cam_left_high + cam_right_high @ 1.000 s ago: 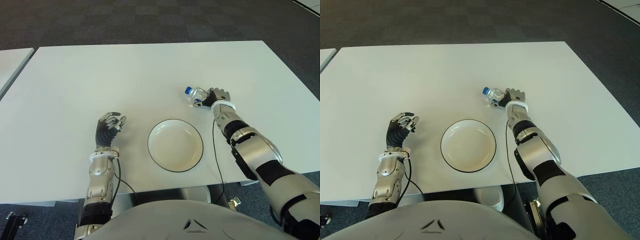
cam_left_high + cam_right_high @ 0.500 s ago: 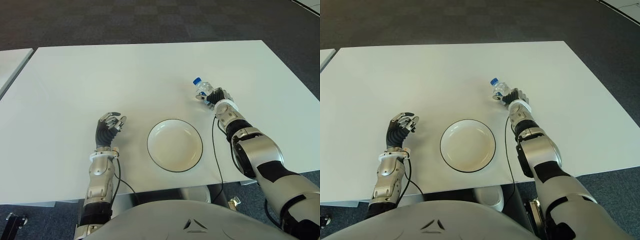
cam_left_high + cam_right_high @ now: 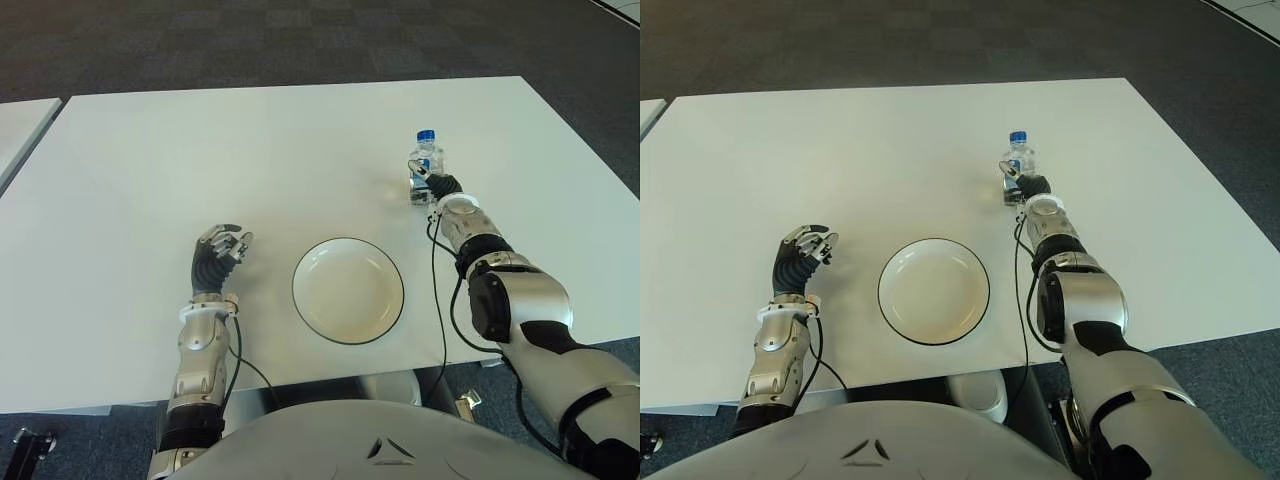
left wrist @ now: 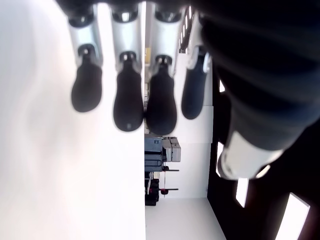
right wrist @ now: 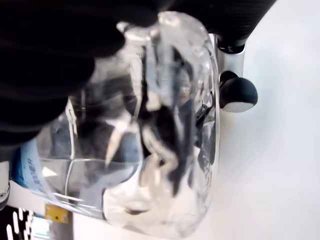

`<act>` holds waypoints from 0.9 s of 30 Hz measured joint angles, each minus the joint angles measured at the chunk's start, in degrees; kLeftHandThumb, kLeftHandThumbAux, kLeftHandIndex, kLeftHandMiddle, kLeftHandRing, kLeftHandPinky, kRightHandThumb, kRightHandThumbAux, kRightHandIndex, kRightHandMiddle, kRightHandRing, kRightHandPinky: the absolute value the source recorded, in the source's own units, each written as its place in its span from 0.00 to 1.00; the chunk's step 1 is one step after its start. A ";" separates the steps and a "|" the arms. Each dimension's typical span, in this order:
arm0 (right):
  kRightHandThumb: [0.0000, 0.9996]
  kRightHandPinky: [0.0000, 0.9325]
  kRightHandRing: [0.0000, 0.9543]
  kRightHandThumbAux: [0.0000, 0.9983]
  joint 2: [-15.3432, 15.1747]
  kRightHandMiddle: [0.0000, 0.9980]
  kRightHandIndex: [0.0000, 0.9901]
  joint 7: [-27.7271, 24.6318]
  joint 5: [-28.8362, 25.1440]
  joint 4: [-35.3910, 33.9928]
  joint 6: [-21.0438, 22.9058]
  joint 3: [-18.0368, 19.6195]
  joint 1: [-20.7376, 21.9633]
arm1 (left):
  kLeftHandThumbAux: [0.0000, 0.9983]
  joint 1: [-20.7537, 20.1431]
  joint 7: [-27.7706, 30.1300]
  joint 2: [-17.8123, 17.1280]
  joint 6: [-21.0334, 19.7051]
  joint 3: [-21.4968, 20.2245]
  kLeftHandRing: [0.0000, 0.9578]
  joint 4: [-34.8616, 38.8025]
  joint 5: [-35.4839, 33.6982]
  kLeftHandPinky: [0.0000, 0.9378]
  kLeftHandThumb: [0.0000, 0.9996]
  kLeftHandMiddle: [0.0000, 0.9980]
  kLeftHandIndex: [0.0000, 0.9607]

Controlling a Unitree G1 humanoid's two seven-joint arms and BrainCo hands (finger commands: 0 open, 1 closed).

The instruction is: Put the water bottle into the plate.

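left eye view - right hand [image 3: 440, 187] clasps upright water bottle [image 3: 425, 161] beyond plate [image 3: 348, 290] - nothing in it.

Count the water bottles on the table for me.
1. The water bottle stands upright in the right robot hand, beyond and right of the plate. None seems hidden.

A clear water bottle [image 5: 145, 130] fills most of the right wrist view, its crinkled plastic wall pressed against the dark palm of the right hand [image 5: 60, 60] at ten o'clock. One black fingertip [image 5: 238, 93] curls round the bottle at three o'clock. White table [image 5: 280, 165] lies at four o'clock.
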State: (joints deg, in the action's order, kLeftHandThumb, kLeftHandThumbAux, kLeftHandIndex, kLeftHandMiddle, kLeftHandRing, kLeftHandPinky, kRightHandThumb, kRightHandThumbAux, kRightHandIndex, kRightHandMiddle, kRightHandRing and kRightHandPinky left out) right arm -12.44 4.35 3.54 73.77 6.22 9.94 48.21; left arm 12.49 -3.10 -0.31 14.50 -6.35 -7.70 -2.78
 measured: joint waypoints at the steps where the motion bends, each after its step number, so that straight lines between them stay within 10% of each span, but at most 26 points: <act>1: 0.70 0.86 0.82 0.73 0.17 0.78 0.44 -0.28 -0.81 -0.05 -0.23 0.64 0.03 | 0.72 0.00 0.00 0.00 0.00 0.01 0.72 0.00 0.00 0.72 0.71 0.71 0.45; 27: 0.70 0.93 0.89 0.73 3.34 0.84 0.44 -15.97 -7.14 -9.66 -3.43 2.78 -2.72 | 0.72 0.04 -0.03 0.06 -0.10 0.16 0.73 0.17 0.53 0.73 0.71 0.71 0.45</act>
State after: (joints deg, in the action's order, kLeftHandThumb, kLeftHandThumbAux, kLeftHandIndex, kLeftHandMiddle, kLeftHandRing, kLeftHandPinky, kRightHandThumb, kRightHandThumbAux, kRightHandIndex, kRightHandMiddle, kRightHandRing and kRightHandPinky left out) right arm -9.10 -11.62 -3.60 64.12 2.79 12.72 45.49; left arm 12.53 -3.13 -0.24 14.41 -6.20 -7.53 -2.25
